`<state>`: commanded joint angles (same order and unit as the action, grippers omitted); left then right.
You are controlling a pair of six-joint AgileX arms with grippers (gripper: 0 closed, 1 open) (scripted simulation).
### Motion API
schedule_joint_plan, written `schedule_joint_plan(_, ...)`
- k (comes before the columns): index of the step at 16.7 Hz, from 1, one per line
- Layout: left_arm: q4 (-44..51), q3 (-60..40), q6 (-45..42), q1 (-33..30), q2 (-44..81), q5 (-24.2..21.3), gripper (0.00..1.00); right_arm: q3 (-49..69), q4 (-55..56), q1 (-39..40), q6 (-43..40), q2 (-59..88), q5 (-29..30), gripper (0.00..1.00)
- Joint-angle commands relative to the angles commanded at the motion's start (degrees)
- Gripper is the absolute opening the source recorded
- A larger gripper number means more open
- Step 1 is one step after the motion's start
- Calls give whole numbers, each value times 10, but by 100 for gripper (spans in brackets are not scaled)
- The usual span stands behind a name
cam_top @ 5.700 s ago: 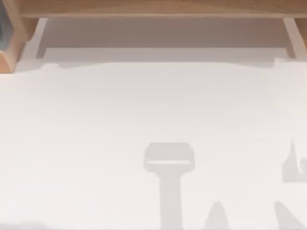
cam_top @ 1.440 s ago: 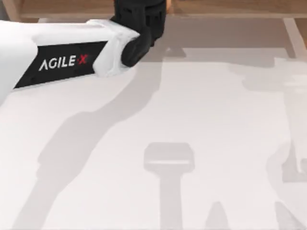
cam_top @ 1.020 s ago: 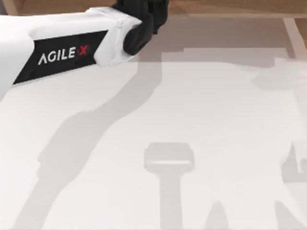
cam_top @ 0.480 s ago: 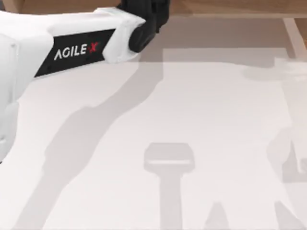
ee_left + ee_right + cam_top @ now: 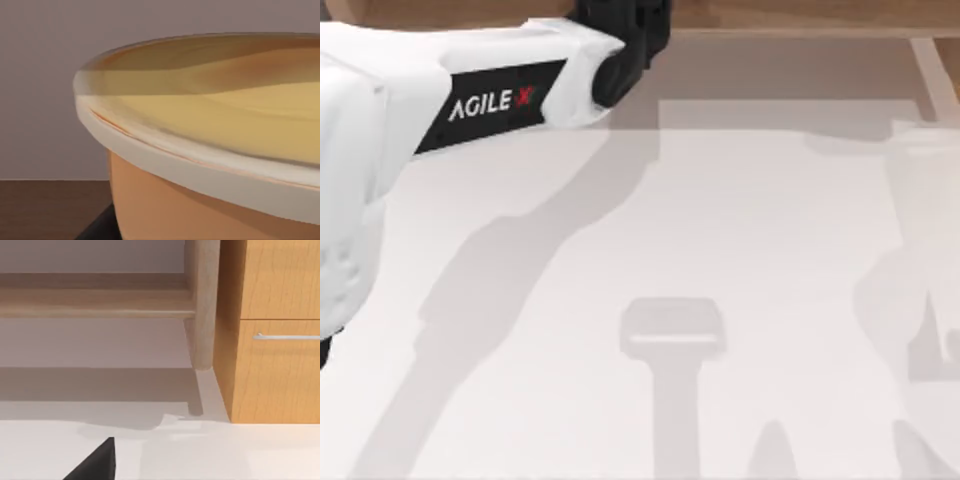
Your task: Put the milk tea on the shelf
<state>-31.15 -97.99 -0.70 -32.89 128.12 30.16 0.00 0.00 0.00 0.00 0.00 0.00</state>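
The left arm (image 5: 470,90) reaches across the white surface (image 5: 720,250) to the shelf (image 5: 800,15), its gripper (image 5: 620,25) at the shelf's board. The left wrist view shows the milk tea (image 5: 200,165) close against the camera, over the dark wooden board; finger state: cannot tell. The right gripper (image 5: 95,462) faces the shelf's upright beside a drawer front (image 5: 280,365).

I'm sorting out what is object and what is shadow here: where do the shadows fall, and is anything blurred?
Top view: the left arm casts a long grey shadow diagonally across the table. Left wrist view: the milk tea sits very close, its rim soft. Right wrist view: the shelf shades the surface beneath it.
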Motion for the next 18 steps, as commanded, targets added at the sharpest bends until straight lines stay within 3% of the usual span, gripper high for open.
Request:
schedule_joint_plan(12,0,0,0,0,0,0,98,0,0,0,0,0,0,100)
schedule_joint_plan(18,0,0,0,0,0,0,100,0,0,0,0,0,0,100)
